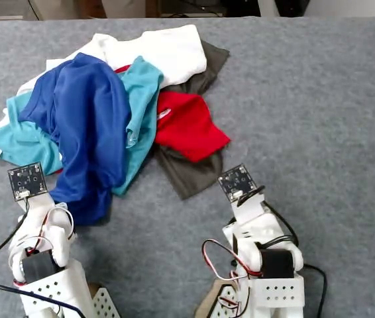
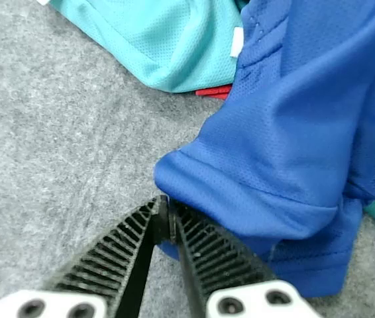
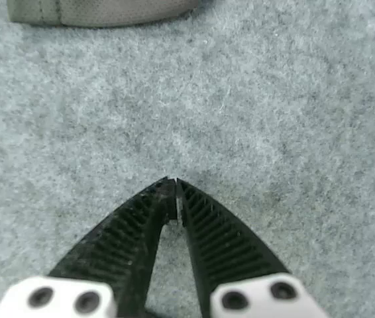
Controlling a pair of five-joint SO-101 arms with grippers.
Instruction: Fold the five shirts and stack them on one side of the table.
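Note:
Five shirts lie in a loose pile on the left half of the table. The white shirt point(image 1: 167, 50) is at the back, on a dark grey shirt point(image 1: 194, 173) that reaches toward the front. The red shirt point(image 1: 187, 126) lies in the middle. The teal shirt point(image 1: 15, 142) spreads to the left, and the blue shirt point(image 1: 88, 126) is draped over it. My left gripper point(image 2: 164, 202) is shut, its tips at the hem of the blue shirt point(image 2: 293, 132), with no cloth seen between them. My right gripper point(image 3: 175, 182) is shut over bare table, short of the dark grey shirt's edge point(image 3: 95, 10).
Grey felt-like cloth covers the table point(image 1: 320, 106), and its right half lies bare. The left arm's base point(image 1: 42, 265) and the right arm's base point(image 1: 267, 265) stand at the front edge. A sliver of red shirt point(image 2: 214, 91) shows under the teal shirt point(image 2: 167, 40).

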